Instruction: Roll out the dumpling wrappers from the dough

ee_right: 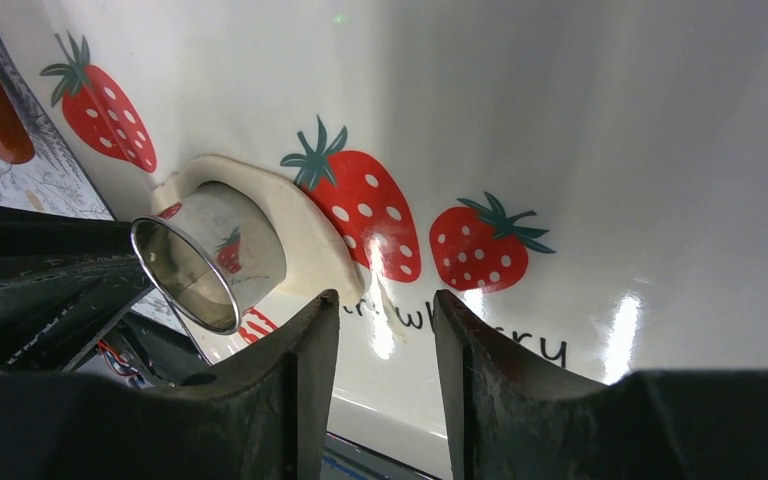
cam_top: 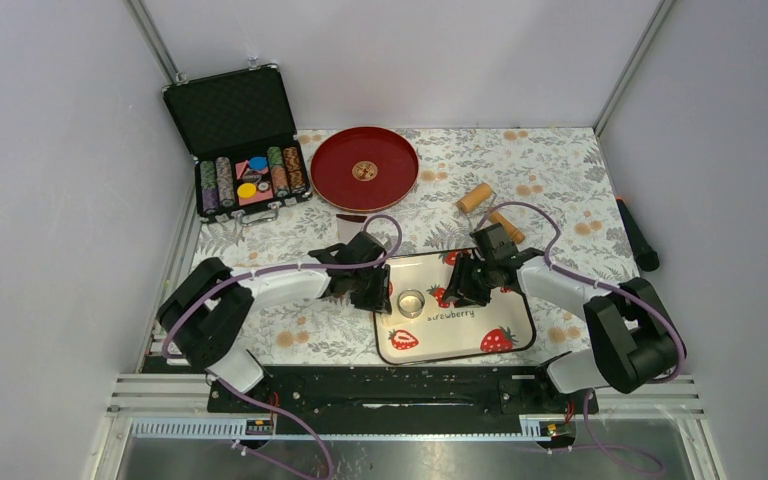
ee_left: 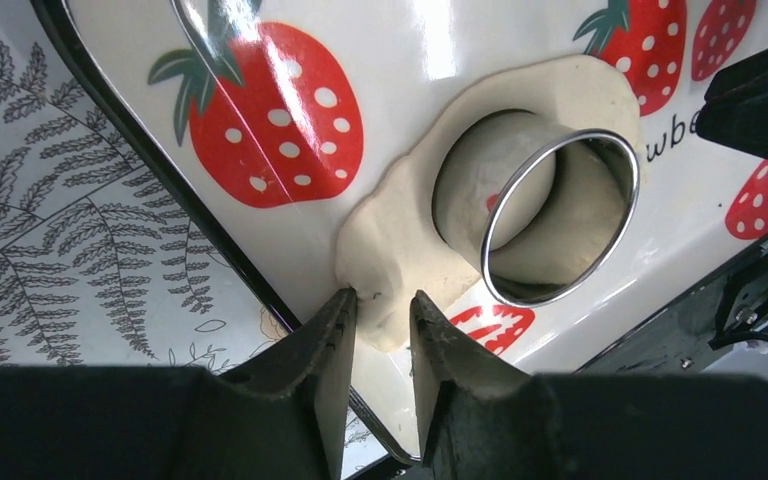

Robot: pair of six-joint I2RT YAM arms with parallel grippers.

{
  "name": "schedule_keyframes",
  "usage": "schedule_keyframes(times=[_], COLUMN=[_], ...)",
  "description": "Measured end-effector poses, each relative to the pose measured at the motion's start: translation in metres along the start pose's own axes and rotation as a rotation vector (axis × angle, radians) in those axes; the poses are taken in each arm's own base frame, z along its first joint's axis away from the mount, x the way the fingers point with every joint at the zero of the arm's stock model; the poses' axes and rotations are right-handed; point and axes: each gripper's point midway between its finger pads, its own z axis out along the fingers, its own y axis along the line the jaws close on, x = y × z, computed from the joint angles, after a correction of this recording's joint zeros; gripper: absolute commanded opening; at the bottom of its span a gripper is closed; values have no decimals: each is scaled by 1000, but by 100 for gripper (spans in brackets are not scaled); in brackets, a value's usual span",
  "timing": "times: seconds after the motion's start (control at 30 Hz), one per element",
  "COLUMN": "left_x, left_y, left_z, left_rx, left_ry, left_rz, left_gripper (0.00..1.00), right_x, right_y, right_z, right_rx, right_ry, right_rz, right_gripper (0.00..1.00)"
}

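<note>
Here, two black pincers hang low over a glossy tray where a metal ring stands in soft dough.
The left pincer (ee_left: 383, 298) has its ridged fingers parted by a narrow gap and holds nothing, its tips at the edge of the soft, matte, pale-cream flattened dough (ee_left: 400, 230). The right pincer (ee_right: 386, 297) is open wider and also empty. Pressed upright into the dough is the small shiny metal ring cutter (ee_right: 215, 255), on the white rounded-rectangle tray printed with red strawberries (cam_top: 460, 335). The tray lies on the surface (cam_top: 560, 170), which is covered by a fern-and-flower cloth. Farther back rest a tan wooden roller (cam_top: 475, 197), a round red lacquered plate (cam_top: 335, 160) and an open black case of striped chips (cam_top: 230, 110). Plain pale walls with metal corner rails close in the space.
</note>
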Motion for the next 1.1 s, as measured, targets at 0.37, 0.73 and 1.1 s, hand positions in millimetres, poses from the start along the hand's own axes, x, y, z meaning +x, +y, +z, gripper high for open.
schedule_keyframes(times=[0.37, 0.73, 1.1], left_x=[-1, -2, -6], left_y=[5, 0, -8], left_z=[4, 2, -12], left_rx=[-113, -102, -84], left_ry=[27, 23, 4], left_rz=[17, -9, -9], left_gripper=[0, 0, 6], right_x=[6, 5, 5], right_y=[0, 3, 4], right_z=[7, 9, 10], right_rx=[-3, -15, -16], right_ry=[51, 64, 67], right_rz=[12, 13, 14], right_gripper=[46, 45, 45])
